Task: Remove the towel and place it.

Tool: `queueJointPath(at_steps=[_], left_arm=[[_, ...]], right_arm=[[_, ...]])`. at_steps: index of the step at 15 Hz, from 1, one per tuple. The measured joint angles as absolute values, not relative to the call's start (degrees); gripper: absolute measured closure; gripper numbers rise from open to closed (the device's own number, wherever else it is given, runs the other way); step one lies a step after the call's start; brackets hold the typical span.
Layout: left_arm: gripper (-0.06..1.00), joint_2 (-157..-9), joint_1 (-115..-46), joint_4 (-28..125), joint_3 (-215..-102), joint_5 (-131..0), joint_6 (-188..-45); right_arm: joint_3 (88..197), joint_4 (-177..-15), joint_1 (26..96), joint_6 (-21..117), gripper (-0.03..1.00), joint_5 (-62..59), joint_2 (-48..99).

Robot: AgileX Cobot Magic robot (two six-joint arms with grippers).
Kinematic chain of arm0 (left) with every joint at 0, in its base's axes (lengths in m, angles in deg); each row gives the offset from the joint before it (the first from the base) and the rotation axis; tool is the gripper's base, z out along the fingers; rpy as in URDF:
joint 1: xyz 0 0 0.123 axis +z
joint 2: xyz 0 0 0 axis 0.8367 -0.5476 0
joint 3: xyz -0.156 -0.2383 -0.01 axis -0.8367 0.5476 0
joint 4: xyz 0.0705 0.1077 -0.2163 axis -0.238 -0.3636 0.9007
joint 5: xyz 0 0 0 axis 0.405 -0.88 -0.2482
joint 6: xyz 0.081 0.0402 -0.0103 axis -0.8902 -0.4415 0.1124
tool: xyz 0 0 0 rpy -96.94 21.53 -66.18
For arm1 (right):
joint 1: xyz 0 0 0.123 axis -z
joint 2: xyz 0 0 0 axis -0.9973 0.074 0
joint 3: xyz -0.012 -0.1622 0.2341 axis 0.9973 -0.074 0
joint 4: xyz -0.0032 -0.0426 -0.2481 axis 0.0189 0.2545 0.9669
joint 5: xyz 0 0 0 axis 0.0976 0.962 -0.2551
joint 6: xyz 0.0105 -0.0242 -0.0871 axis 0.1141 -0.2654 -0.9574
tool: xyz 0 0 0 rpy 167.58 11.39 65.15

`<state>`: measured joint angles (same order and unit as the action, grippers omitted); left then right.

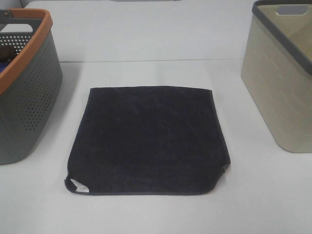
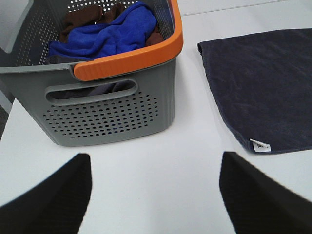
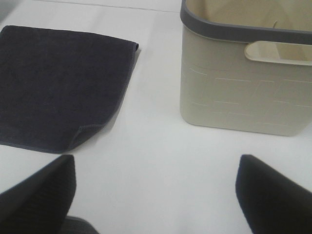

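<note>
We saw the towel point(image 1: 146, 141) lying flat in the middle of the desk point(image 1: 146, 214), between a grey basket with an orange rim point(image 1: 24, 92) on the left and a beige basket point(image 1: 280, 83) on the right, touching neither. It was roughly square, so it offered no real long axis; its small white tag point(image 1: 78, 185) sat at the near left corner, and the near right corner point(image 1: 224, 169) was slightly curled up.

Neither arm appeared in the high view. Our left gripper point(image 2: 153, 195) hovered over bare desk with its jaws spread wide and holding nothing; the tagged corner lay just ahead and toward the inner side. Our right gripper point(image 3: 156, 195) likewise stood fully open and empty, with the curled corner ahead and inward of it.

We judged both arms about equally near, each facing its own near corner. The grey basket already held cloths point(image 2: 105, 31), the beige one looked empty, so we guessed the beige one was the destination, favouring the right arm.
</note>
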<state>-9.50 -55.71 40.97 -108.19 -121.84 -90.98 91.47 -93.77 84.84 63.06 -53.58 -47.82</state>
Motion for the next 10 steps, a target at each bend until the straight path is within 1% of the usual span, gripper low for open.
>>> queueJointPath(at_steps=[10], left_arm=[[0.24,-9.5,-56.8,40.79,-108.19,-121.84,-90.98]], right_arm=[[91.47,-93.94,84.84,63.06,0.13,-53.58,-47.82]])
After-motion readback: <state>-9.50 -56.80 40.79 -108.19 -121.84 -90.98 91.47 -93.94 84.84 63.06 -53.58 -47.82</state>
